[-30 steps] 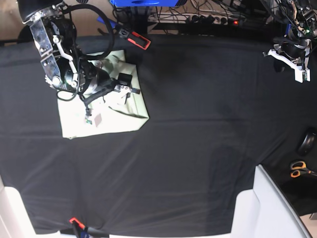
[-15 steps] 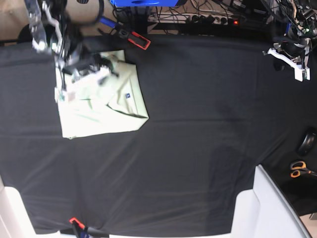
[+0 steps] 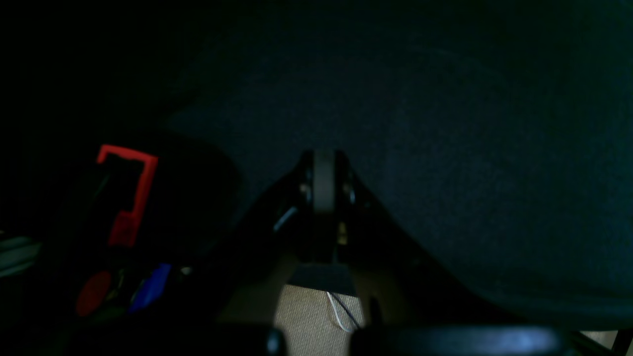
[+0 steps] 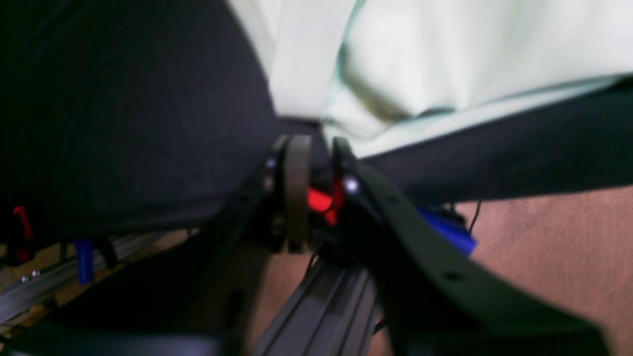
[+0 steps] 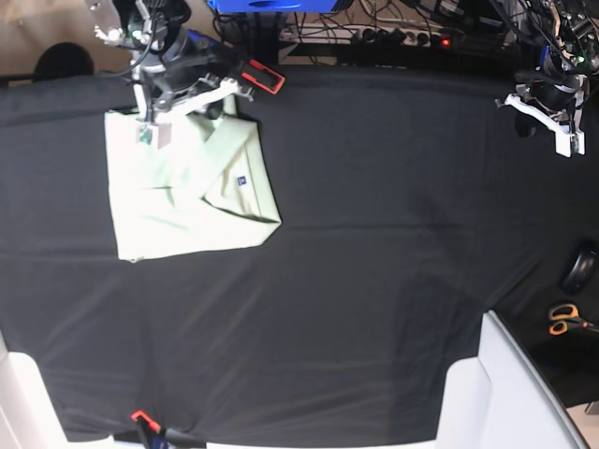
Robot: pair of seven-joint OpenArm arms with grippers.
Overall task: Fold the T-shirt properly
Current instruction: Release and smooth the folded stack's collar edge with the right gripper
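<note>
Right arm off the shirt, fold looks unfinished.
Right gripper [image 5: 154, 112], earlier on the shirt [image 5: 192, 187], is now at its far edge, jaws narrow, empty; the partly folded shirt lies at the cloth's [image 5: 374, 234] left. Left gripper [image 3: 324, 170]: base view shows it parked far right, its wrist view shows jaws closed.

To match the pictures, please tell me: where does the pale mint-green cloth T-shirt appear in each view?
Base: pale mint-green cloth T-shirt, partly folded, upper left.
Right wrist: top centre to right.
Left wrist: not in it.
Shared landmark: black tablecloth.
</note>
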